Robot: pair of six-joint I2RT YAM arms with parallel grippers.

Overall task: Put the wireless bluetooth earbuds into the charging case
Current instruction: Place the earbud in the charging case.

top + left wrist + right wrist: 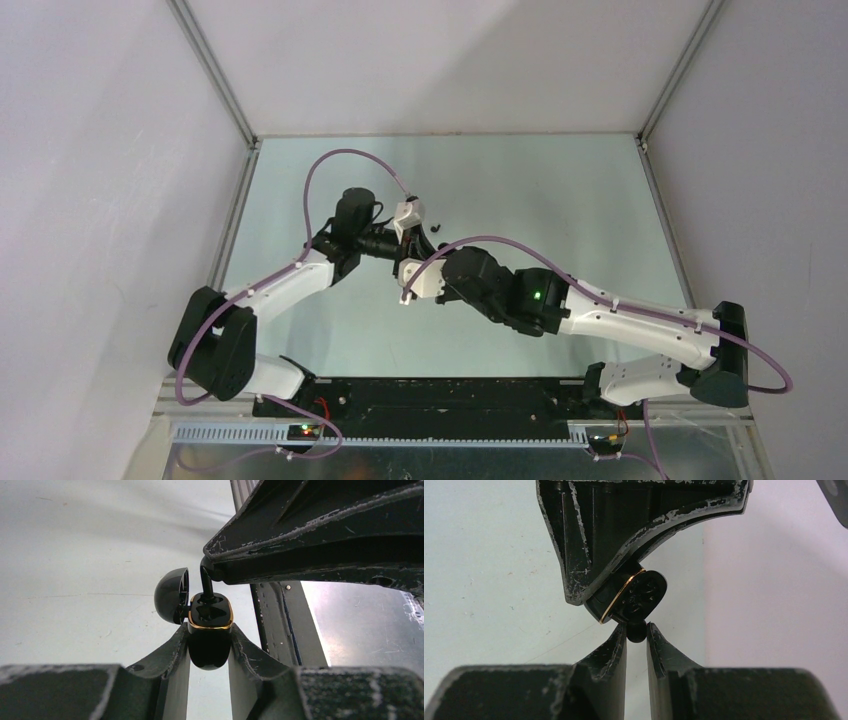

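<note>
The charging case (210,630) is glossy black with a gold rim, and its round lid (169,596) is swung open to the left. My left gripper (210,647) is shut on the case body. My right gripper (636,632) is shut on a black earbud (636,632). The earbud's stem (206,582) stands upright at the case's opening, touching a socket. In the right wrist view the case (636,597) sits just above my fingertips, held by the left fingers (584,540). Both grippers meet over the table's middle (403,250). No cream-white earbuds show.
A tiny dark thing (437,228), perhaps another black earbud, lies on the pale green table (560,200) just right of the grippers. White walls with metal frame posts (215,70) enclose the table on three sides.
</note>
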